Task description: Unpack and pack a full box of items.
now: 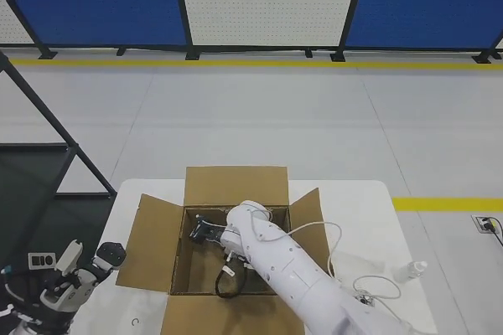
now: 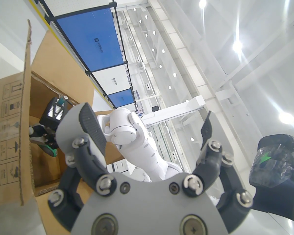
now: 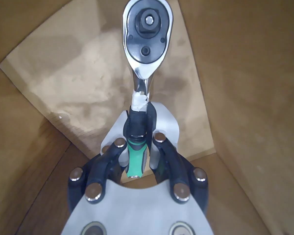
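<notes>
I record a column of black handling pictograms on a side flap of the open cardboard box (image 2: 9, 128), which stands on the white table (image 1: 360, 197); I cannot make out any wording. The ratchet wrench (image 3: 147, 32) has a chrome head, a scrap of white tape at the neck and a black-and-green handle, and it is inside the box with its head toward the floor. The right gripper (image 3: 138, 123) is clamped on that handle, and the left gripper (image 2: 147, 121) sits outside that flap, fingers wide apart and empty.

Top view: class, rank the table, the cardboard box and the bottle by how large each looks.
1. Table
2. Cardboard box, flaps open
3. Bottle, by far the smallest
</notes>
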Controlling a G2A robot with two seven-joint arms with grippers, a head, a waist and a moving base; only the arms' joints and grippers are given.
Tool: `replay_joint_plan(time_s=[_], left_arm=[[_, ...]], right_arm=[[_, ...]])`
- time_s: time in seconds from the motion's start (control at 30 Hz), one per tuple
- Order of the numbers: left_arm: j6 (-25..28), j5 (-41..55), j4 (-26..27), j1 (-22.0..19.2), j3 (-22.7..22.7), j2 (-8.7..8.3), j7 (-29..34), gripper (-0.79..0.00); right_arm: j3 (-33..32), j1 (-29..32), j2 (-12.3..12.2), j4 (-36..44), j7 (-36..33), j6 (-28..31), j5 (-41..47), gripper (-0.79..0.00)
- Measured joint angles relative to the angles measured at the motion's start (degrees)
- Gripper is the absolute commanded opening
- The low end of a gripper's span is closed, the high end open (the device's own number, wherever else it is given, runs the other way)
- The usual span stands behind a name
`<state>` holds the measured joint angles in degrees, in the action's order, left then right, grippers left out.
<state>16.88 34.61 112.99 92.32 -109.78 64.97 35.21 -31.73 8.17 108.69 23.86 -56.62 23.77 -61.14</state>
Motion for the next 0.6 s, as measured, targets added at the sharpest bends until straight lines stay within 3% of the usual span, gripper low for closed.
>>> replay_joint_plan(time_s=[0.17, 0.27, 0.5, 0.6], left_arm=[[-0.6, -0.6, 0.1, -0.8, 0.9, 0.00, 0.1, 0.000], [-0.8, -0.9, 0.1, -1.2, 1.3, 0.00, 0.2, 0.000], [-1.2, -1.4, 0.2, -1.8, 2.1, 0.01, 0.2, 0.000], [-1.2, -1.5, 0.1, -1.8, 2.2, 0.02, 0.2, 0.000]], right_arm=[[-2.1, 2.9, -3.0, 10.1, -1.1, -1.8, -2.6, -0.785], [-4.9, 7.0, -6.0, 20.5, -3.5, -2.1, -4.9, -0.785], [-16.8, 25.7, -14.2, 56.1, -14.1, -1.2, -14.5, -0.785], [-20.8, 32.6, -16.0, 67.1, -14.4, -0.5, -16.9, -0.785]])
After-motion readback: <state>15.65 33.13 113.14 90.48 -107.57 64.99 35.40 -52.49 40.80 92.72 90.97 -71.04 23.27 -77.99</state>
